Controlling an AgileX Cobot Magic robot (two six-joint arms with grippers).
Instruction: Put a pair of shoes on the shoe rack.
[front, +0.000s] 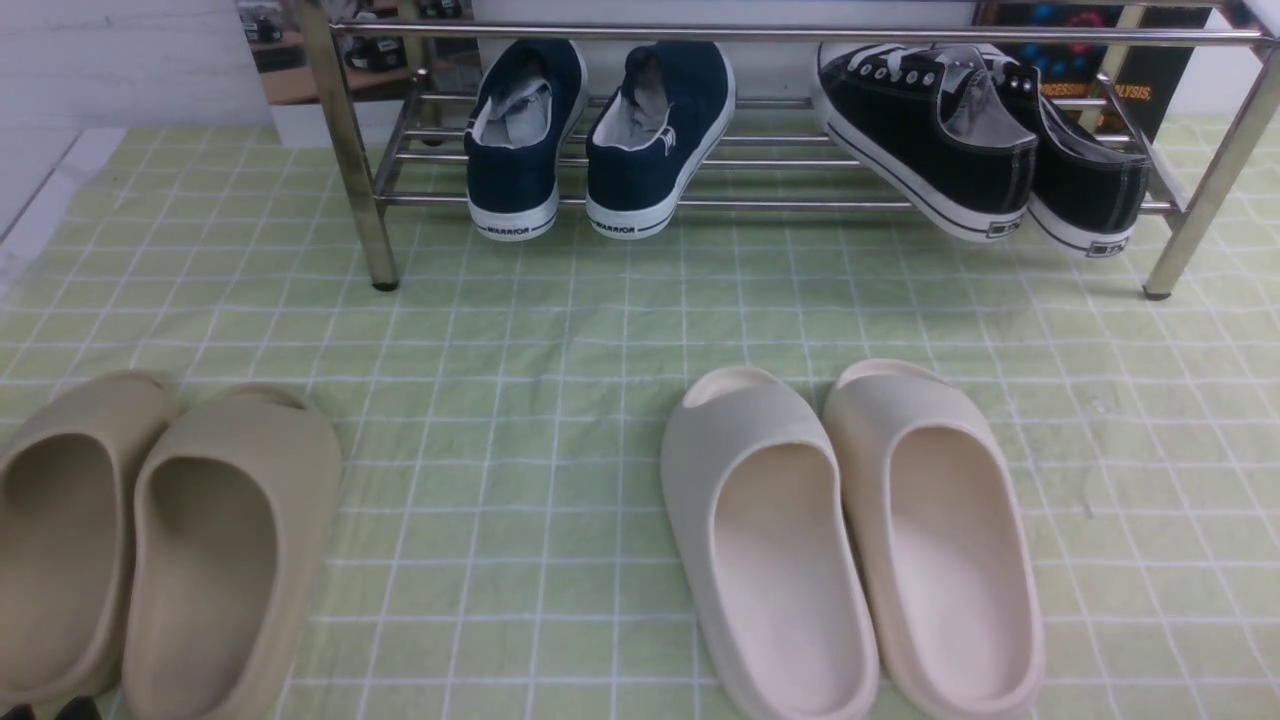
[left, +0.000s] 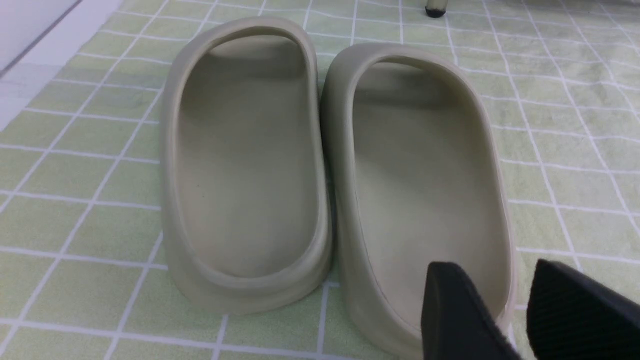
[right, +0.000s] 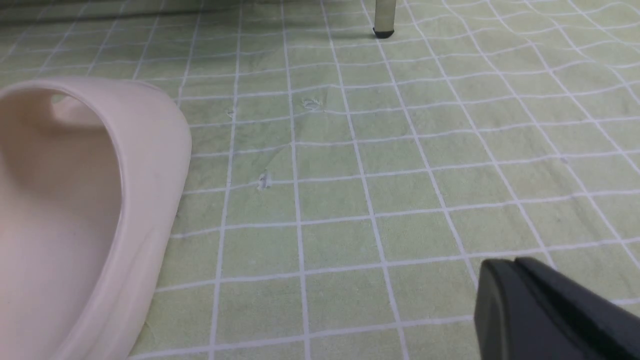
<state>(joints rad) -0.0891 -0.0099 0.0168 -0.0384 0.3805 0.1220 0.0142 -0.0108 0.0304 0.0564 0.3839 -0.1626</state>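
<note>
Black canvas sneakers (front: 985, 150) sit tilted on the chrome shoe rack (front: 345, 170) at its right end, heels toward camera, right of the navy WARRIOR slip-ons (front: 600, 135). Left claw (left: 517, 310) spread, empty, over the tan slides (left: 330, 170). Right claw (right: 520, 305) pressed together, empty, beside the cream slides (front: 850, 540).

"WARRIOR" on heel strips of both navy slip-ons (front: 597, 135); partial "...ANALYSIS" on dark poster (front: 1120, 75) behind rack.
</note>
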